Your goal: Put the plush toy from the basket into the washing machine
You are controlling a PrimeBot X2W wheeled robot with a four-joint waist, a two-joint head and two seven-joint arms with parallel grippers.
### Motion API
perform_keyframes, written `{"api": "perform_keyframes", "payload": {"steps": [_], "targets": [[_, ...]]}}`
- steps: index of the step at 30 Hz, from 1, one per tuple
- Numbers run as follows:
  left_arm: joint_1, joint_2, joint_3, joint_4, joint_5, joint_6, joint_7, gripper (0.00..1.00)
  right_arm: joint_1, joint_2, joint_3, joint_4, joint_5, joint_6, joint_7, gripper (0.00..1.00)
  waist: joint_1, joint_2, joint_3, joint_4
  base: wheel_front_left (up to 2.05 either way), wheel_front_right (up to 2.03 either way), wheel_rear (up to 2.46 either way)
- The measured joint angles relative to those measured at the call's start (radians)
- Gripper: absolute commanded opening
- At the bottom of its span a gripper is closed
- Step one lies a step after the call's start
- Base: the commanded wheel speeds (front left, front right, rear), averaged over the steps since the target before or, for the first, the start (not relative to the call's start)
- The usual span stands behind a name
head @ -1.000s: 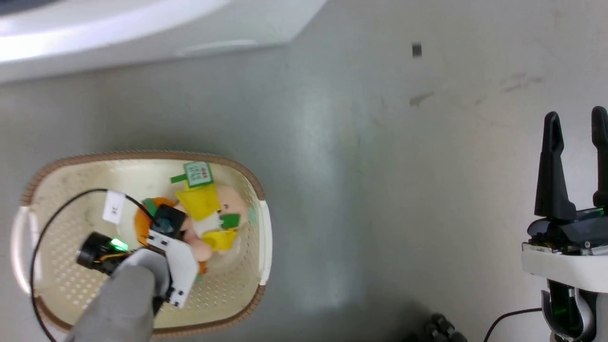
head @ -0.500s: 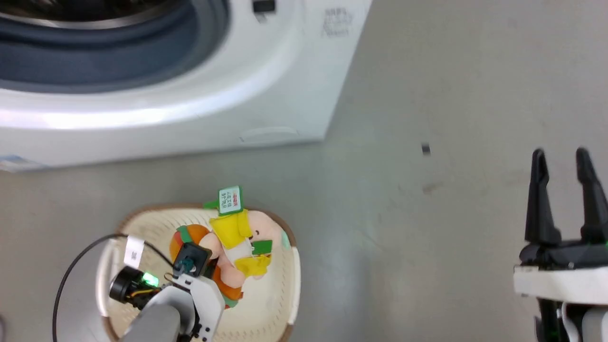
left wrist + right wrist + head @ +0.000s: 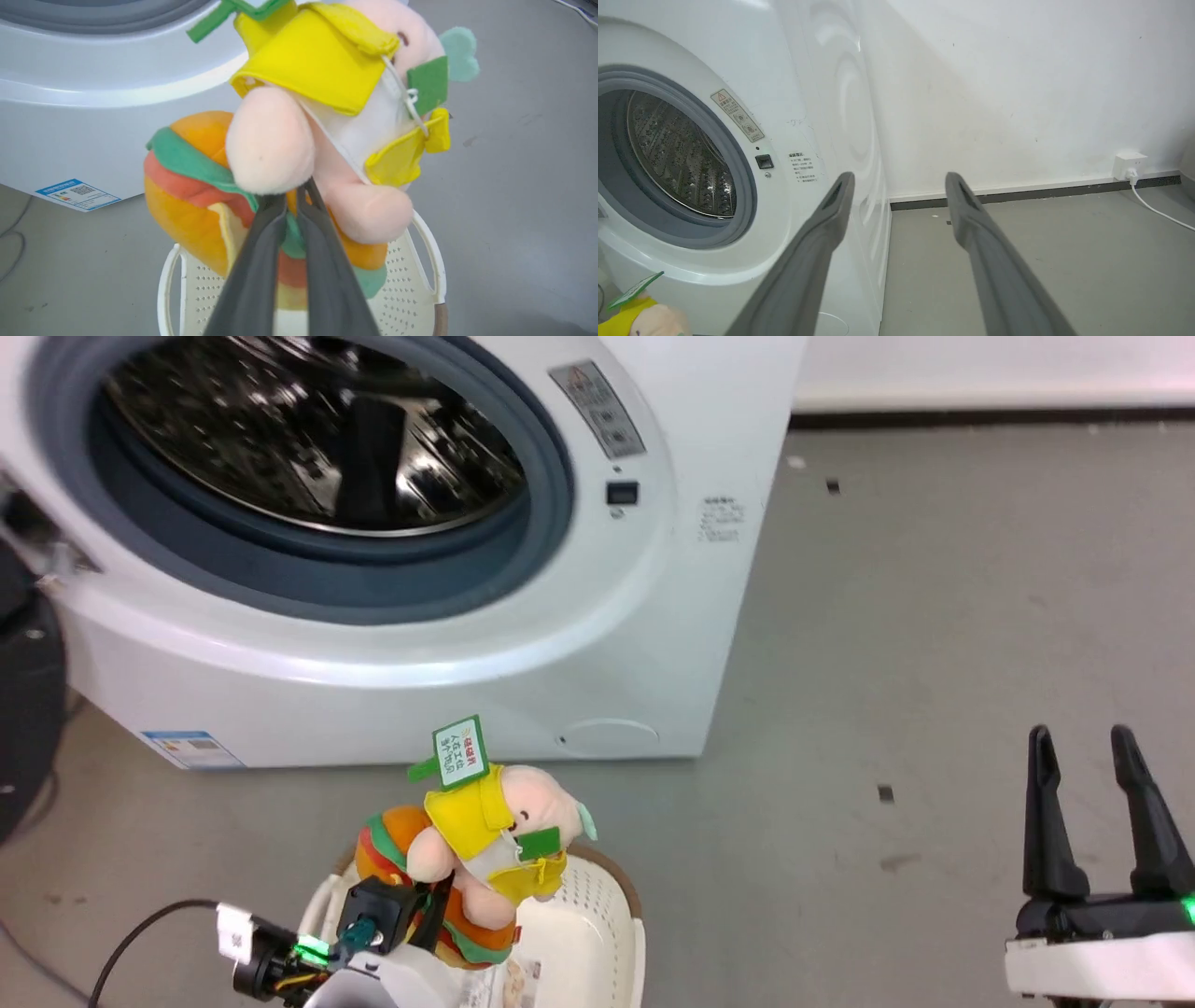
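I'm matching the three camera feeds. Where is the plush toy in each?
Head view: the plush toy sits low, left of centre, above the basket.
Left wrist view: the plush toy is in the centre, pinched by the left gripper.
Right wrist view: the plush toy peeks from the bottom-left corner.
Shared landmark: the washing machine, its white front.

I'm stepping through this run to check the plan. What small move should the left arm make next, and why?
Probably carry the plush toy up and forward toward the washing machine: the left gripper is shut on it, it hangs above the basket, and the drum stands open, ahead and higher.
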Motion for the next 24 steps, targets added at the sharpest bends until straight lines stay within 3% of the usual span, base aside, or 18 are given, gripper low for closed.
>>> {"api": "perform_keyframes", "payload": {"steps": [11, 18, 24], "targets": [[0.106, 0.025, 0.073, -0.319, -0.021, 0.046, 0.000, 0.00, 0.042, 0.000, 0.015, -0.003, 0.000, 0.000, 0.000, 1.00, 0.0000, 0.0000, -0.088, 0.051, 0.00, 0.00, 0.00], [0.100, 0.063, 0.135, -0.448, -0.008, 0.066, 0.000, 0.00, 0.042, 0.000, 0.026, -0.016, 0.000, 0.000, 0.000, 1.00, 0.0000, 0.0000, -0.054, 0.022, 0.00, 0.00, 0.00], [-0.007, 0.111, 0.187, -0.487, -0.005, 0.066, 0.000, 0.00, 0.021, 0.000, 0.032, -0.033, -0.004, 0.000, 0.000, 1.00, 0.0001, 0.0000, 0.025, -0.006, 0.00, 0.00, 0.00]]}}
